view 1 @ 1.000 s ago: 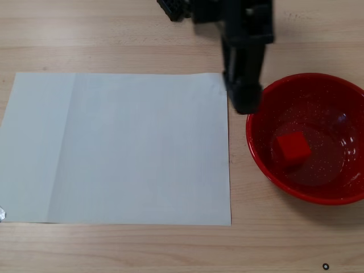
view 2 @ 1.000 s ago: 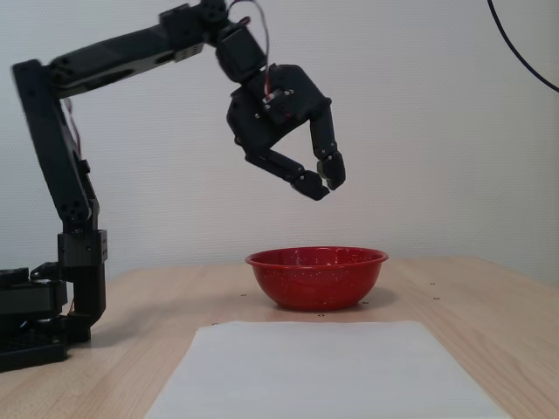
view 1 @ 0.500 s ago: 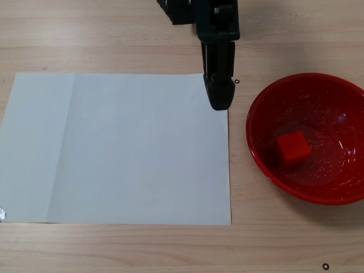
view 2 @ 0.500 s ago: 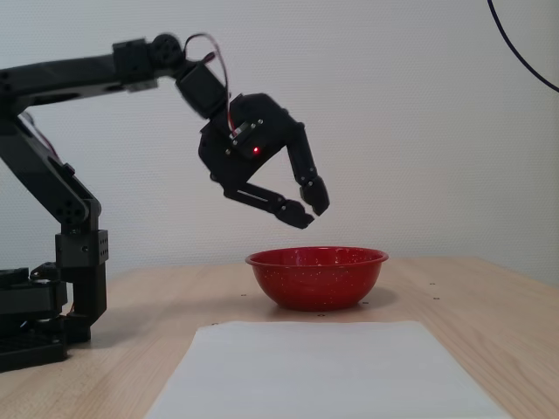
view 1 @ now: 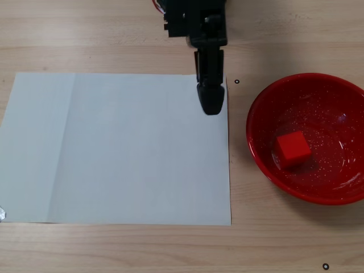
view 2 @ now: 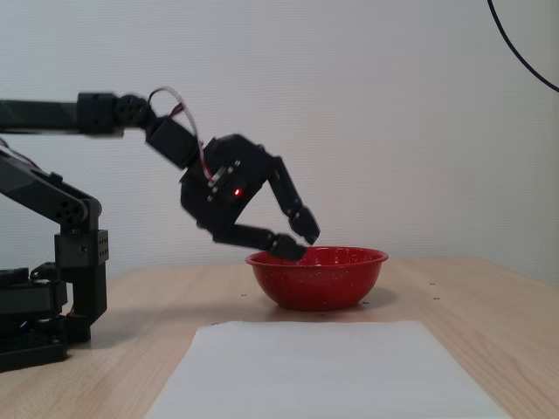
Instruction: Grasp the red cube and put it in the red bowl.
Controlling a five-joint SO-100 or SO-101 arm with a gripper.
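Cube (view 1: 293, 148): resting inside bowl (view 1: 267, 165) near bench's right edge, delivered. Gripper (view 2: 298, 240): released, empty, beside bowl's rim.

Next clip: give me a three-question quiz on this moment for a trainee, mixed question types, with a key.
1. True or false: the red cube lies inside the red bowl.
2. In the top-down fixed view, the tip of the gripper shows over which of these? A) the bowl B) the upper right corner of the white paper sheet C) bare table below the sheet
3. In the side fixed view, are the gripper's fingers together or apart, and is anything between them?

Key
1. True.
2. B.
3. Apart, with nothing between them.
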